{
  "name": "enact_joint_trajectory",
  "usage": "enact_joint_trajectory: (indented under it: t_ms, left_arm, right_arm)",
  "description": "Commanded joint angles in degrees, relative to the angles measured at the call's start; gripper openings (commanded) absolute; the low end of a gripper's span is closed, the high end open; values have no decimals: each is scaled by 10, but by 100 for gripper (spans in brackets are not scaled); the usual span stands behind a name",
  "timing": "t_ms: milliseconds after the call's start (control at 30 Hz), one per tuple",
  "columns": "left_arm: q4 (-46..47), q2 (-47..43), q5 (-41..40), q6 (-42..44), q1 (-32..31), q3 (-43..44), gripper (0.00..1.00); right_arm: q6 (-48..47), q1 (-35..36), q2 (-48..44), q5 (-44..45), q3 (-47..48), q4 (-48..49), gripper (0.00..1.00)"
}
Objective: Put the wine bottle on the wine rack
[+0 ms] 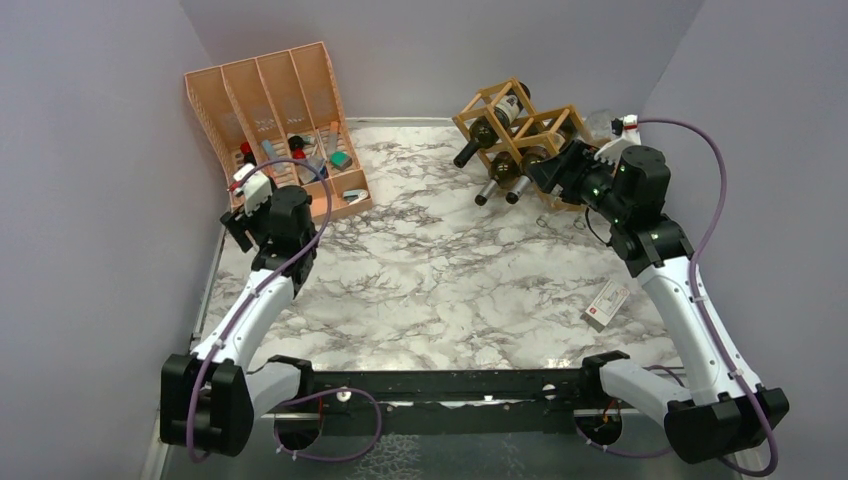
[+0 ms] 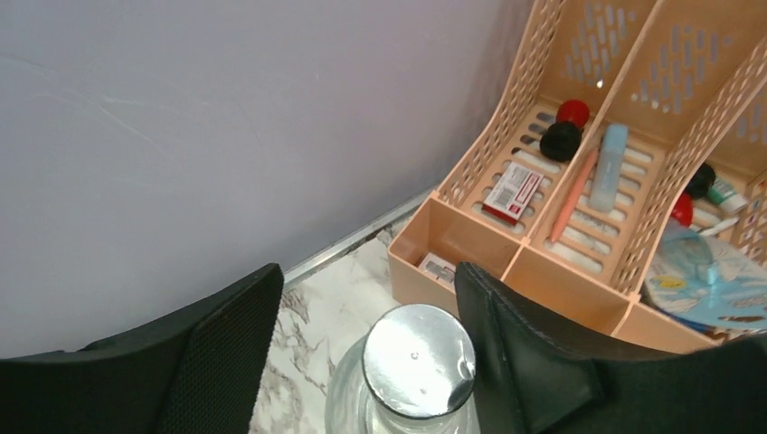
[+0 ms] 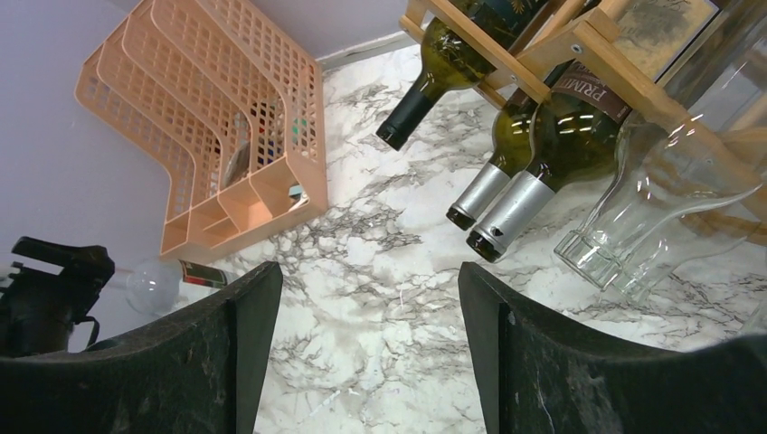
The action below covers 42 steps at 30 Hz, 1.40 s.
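A clear glass bottle with a silver cap (image 2: 419, 360) sits between the jaws of my left gripper (image 2: 366, 289). The jaws stand wide apart, and the right finger (image 2: 506, 344) is right beside the cap. In the top view this gripper (image 1: 243, 215) is by the left wall and hides the bottle. The light wooden wine rack (image 1: 515, 125) stands at the back right and holds several dark bottles (image 3: 552, 136) with their necks pointing out. A clear glass bottle (image 3: 669, 190) lies at its right end. My right gripper (image 3: 369, 280) is open and empty over the marble, just in front of the rack (image 1: 548, 172).
An orange-pink slotted organiser (image 1: 280, 110) with small items stands at the back left, close to my left gripper (image 2: 579, 271). A small white card (image 1: 607, 303) lies on the marble at the right. Grey walls close in on the left, back and right.
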Motion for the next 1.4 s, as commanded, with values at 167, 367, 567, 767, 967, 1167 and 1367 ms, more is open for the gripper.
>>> enact_joint_trajectory:
  t_ms: [167, 367, 567, 767, 967, 1167, 1367]
  left_arm:
    - [-72, 47, 9, -60, 4, 48, 34]
    - [-91, 32, 40, -63, -16, 64, 0]
    - [-100, 31, 112, -15, -92, 112, 0]
    - [-100, 41, 267, -8, -153, 147, 0]
    - [-47, 42, 489, 17, -169, 149, 0]
    - [31, 55, 589, 52, -193, 121, 0]
    - [64, 86, 672, 88, -203, 114, 0]
  right_arm:
    - [-13, 2, -22, -4, 7, -10, 74]
    - [-11, 1, -26, -2, 10, -10, 74]
    - [-9, 1, -31, -11, 8, -9, 73]
    - [-21, 2, -28, -40, 10, -20, 73]
    - [-36, 2, -38, -44, 11, -33, 73]
    - [-97, 1, -24, -101, 25, -61, 71]
    - [-144, 13, -13, -135, 30, -84, 70]
